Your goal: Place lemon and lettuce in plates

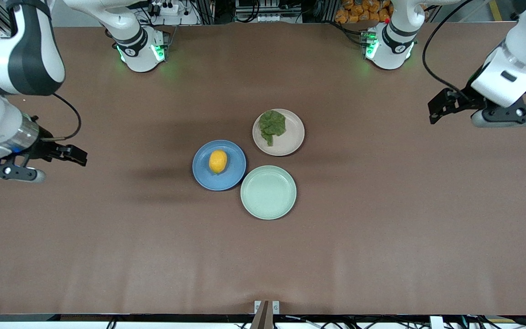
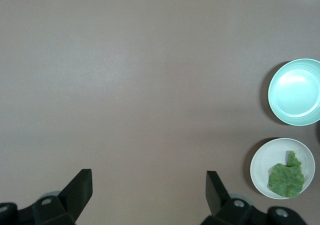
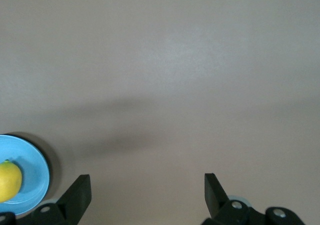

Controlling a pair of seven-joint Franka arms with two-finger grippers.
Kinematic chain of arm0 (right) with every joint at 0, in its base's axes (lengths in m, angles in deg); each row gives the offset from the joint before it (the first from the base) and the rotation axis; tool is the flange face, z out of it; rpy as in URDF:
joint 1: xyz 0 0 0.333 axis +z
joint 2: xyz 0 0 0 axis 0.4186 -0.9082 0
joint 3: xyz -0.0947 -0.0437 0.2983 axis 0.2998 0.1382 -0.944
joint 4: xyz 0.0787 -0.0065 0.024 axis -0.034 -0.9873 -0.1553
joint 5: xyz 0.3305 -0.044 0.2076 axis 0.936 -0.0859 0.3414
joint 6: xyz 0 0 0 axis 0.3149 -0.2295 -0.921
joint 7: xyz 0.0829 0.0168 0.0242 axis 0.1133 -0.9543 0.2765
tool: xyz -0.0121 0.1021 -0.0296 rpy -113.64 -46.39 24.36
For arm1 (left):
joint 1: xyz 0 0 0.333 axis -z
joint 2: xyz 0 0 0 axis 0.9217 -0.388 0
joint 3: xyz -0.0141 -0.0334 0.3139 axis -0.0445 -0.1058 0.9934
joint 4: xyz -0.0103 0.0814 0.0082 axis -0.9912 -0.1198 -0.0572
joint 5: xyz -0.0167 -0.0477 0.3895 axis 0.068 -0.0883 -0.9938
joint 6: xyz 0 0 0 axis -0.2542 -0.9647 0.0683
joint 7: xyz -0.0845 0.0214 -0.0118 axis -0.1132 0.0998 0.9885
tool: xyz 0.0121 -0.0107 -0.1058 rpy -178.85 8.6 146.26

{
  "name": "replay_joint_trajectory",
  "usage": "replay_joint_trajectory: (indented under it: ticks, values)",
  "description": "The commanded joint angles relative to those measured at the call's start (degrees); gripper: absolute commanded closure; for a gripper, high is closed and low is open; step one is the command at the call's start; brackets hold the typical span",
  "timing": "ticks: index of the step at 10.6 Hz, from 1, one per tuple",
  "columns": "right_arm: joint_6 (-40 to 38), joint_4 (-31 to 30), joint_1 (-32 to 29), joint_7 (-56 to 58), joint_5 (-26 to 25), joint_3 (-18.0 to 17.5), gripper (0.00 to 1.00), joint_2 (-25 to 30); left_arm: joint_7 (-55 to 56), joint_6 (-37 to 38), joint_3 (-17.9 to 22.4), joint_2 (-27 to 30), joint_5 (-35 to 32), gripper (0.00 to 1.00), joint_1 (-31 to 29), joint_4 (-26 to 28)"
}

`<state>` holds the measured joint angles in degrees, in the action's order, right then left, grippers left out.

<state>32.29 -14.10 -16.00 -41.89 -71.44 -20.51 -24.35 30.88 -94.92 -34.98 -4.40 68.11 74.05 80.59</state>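
Front view: lemon (image 1: 218,161) and lettuce (image 1: 272,124) lie well apart from both end effectors.

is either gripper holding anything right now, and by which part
Nothing is held. The left gripper and right gripper hang open over bare brown table, apart from the plates.

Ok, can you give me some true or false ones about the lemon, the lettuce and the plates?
1. The lemon sits in the blue plate. True.
2. The lettuce lies in the mint plate. False: it lies in the beige plate; the mint one holds nothing.
3. The left gripper holds the lettuce. False: it is open and holds nothing, over bare table.
4. The right gripper is open. True.
5. The mint plate is nearest the front camera. True.
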Motion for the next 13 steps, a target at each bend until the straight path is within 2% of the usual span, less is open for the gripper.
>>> replay_joint_trajectory:
  ticks: [1, 5, 10, 13]
  values:
    - [-5.48, 5.28, -0.13, 1.68, -0.17, 0.35, 0.00, 1.30, -1.17, 4.15, 0.00, 0.01, 1.88, 0.00, -0.11, -3.64]
    - [-12.26, 14.35, -0.22, 5.56, -1.75, 0.88, 0.00, 1.03, -1.17, 6.80, 0.09, 0.09, 2.94, 0.00, -0.29, -4.79]
    - [-15.87, 18.40, -0.13, 5.29, -2.01, 0.70, 0.00, 2.17, -5.83, 6.71, 1.41, 0.09, 2.50, 0.00, -0.29, -5.67]
    - [-17.63, 18.06, -0.22, 5.29, -2.01, 0.79, 0.00, 2.97, -5.65, 6.71, 1.32, -0.35, 2.41, 0.00, -0.29, -6.37]
